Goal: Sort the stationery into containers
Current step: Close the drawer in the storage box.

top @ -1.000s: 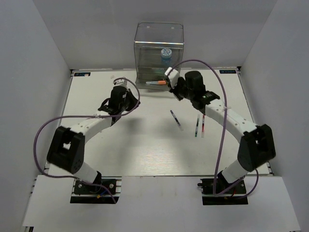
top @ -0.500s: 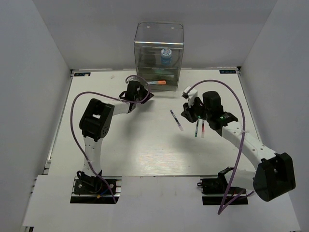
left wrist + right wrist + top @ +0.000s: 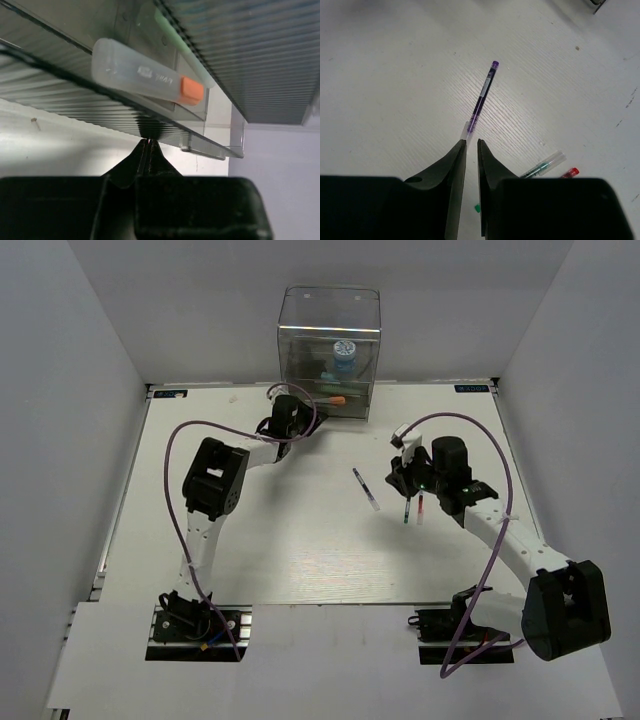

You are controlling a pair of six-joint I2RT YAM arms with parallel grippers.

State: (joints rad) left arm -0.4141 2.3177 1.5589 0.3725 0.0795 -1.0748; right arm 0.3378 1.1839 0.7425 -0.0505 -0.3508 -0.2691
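Left arm: stretched forward across the bench (image 3: 280, 540), wrist low. Left claw (image 3: 149, 149) sits at the front of the clear organiser (image 3: 330, 315), just below the edge of a drawer. Fingertips pressed together, nothing between them.

Inside that drawer lies the orange-capped marker (image 3: 145, 75), lengthwise, with a pale green pen (image 3: 182, 50) behind it. In the overhead view the marker (image 3: 333, 400) shows through the drawer front. The blue-and-white roll (image 3: 343, 355) stands in the top compartment.

Right arm: elbow out to the right, forearm reaching inward over mid-bench. Right claw (image 3: 470, 145) points down at the surface, fingers a narrow slit apart and gripping nothing.

The purple pen (image 3: 482, 97) lies loose on the bench, its clear end just ahead of the right fingertips. The green pen (image 3: 542, 167) and red pen (image 3: 568, 173) lie side by side just right of the claw, partly under the wrist.

Purple cables loop over both arms. Nothing lies between the right claw and the purple pen.
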